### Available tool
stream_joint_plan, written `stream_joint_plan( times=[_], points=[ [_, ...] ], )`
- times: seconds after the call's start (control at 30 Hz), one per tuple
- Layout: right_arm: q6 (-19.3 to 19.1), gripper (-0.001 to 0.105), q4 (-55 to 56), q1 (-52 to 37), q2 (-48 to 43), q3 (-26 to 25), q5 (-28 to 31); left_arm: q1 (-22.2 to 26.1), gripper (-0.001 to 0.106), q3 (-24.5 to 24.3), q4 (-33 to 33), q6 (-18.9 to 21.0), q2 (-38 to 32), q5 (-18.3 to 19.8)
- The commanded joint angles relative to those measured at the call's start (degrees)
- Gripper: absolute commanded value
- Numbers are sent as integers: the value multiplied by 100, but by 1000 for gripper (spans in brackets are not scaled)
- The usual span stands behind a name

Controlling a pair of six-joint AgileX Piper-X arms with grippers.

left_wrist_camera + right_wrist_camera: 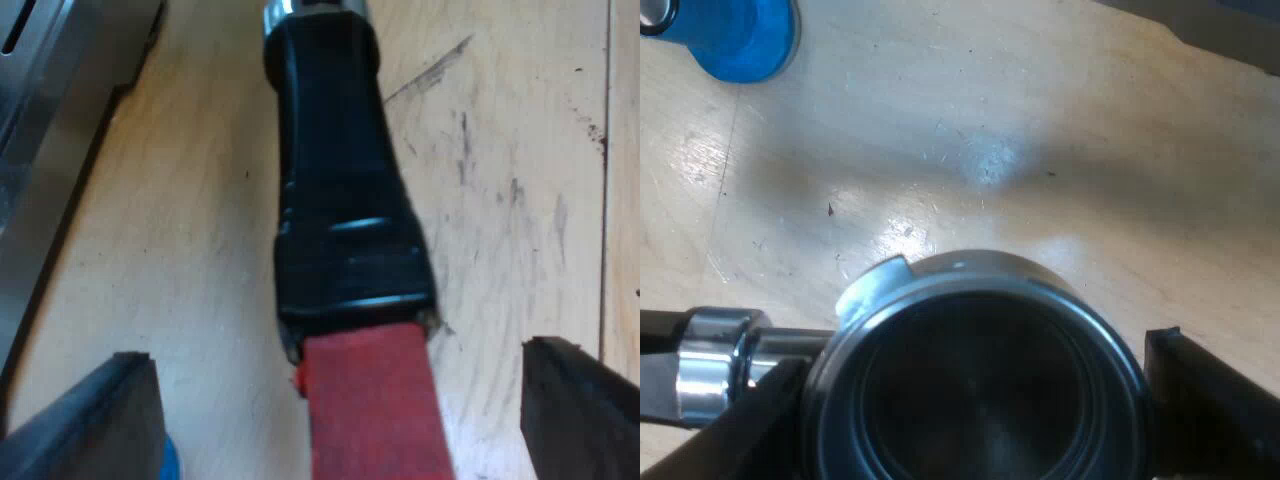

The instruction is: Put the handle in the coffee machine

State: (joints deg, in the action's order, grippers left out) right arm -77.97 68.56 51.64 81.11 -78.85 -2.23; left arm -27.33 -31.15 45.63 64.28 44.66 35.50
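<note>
Holder (980, 390) hangs over the table (200, 250) near the machine (50, 120), right gripper (970, 350) clamped across its metal basket. Left gripper (340, 365) is spread wide, straddling the handle (340, 200) at its red end. Rigid, head-heavy, slick metal, so the dark handle looks the surest hold.

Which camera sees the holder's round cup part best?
The right wrist view: it looks straight down into the open round basket of the holder, rim and all. The left wrist view shows its dark handle and red end, with just a sliver of metal.
</note>
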Motion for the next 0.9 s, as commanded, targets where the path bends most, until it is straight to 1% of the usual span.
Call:
stream_joint_plan(
  times=[0.03, 0.13, 0.3, 0.37, 0.47, 0.6, 0.67, 0.7, 0.73, 0.77, 0.83, 0.87, 0.9],
  points=[
    [-16, 0, -11, -3, -114, -99, -116, -16, 75, -2, -127, -36, 203, -11],
    [-16, 0, -11, -3, -114, -99, -130, -16, 75, -2, -155, -36, 353, -11],
    [-16, 0, -11, -3, -114, -99, -130, -16, 75, -2, -325, -36, 366, -11],
    [-16, 0, -11, -3, -114, -99, -130, -16, 72, -2, -325, -36, 366, -11],
    [-16, 0, -11, -3, -114, -99, -130, -16, 61, -2, -315, -36, 366, -11],
    [-16, 0, -11, -3, -114, -99, -130, -16, 58, -2, -315, -36, 366, -11],
    [-16, 0, -11, -3, -114, -99, -130, -16, 51, -2, -315, -36, 366, -11],
    [-16, 0, -11, -3, -114, -99, -130, -16, 50, -2, -315, -36, 366, -11],
    [-16, 0, -11, -3, -114, -99, -130, -16, 36, -2, -315, -36, 366, -11],
    [-16, 0, -11, -3, -114, -99, -130, -16, 24, -2, -315, -36, 366, -11],
    [-16, 0, -11, -3, -114, -99, -130, -16, 5, -2, -315, -36, 366, -11],
    [-16, 0, -11, -3, -114, -99, -151, -16, 0, -2, -315, -36, 366, -11],
    [-16, 0, -11, -3, -114, -99, -154, -16, 0, -2, -315, -36, 366, -11]
  ],
)
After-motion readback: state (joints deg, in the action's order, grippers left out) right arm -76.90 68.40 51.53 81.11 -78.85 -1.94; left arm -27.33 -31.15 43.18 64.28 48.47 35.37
